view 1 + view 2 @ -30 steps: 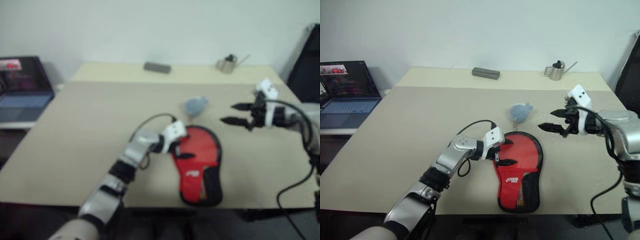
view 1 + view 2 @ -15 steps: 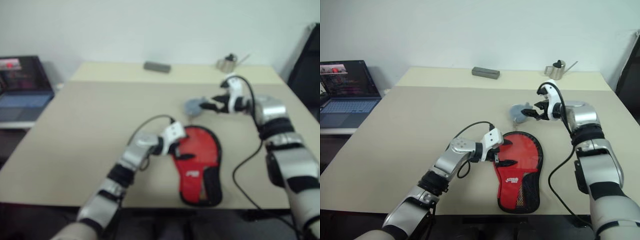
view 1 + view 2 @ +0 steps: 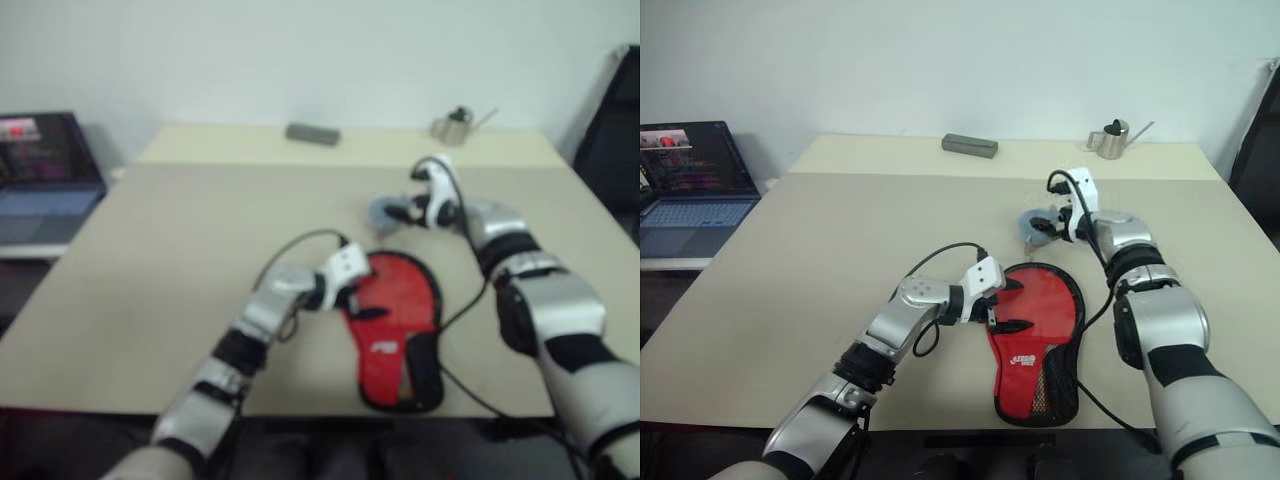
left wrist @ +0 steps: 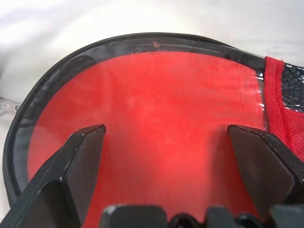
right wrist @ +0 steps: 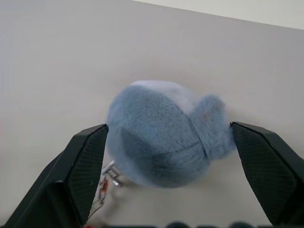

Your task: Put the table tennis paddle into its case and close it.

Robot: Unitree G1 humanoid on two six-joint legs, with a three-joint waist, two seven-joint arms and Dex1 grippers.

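The case (image 3: pixel 1038 330) lies flat near the table's (image 3: pixel 820 250) front edge: paddle-shaped, red fabric, black zip trim, mesh at the narrow end. Can't tell if the paddle's in there. Left gripper (image 3: pixel 1008 305) sits over its round end, fingers spread wide, nothing held. Right gripper (image 3: pixel 1042 229) has its fingers apart either side of a fuzzy blue plush ball (image 5: pixel 161 137) with a small metal clip, not squeezing it. Lots of bare tabletop to the left.
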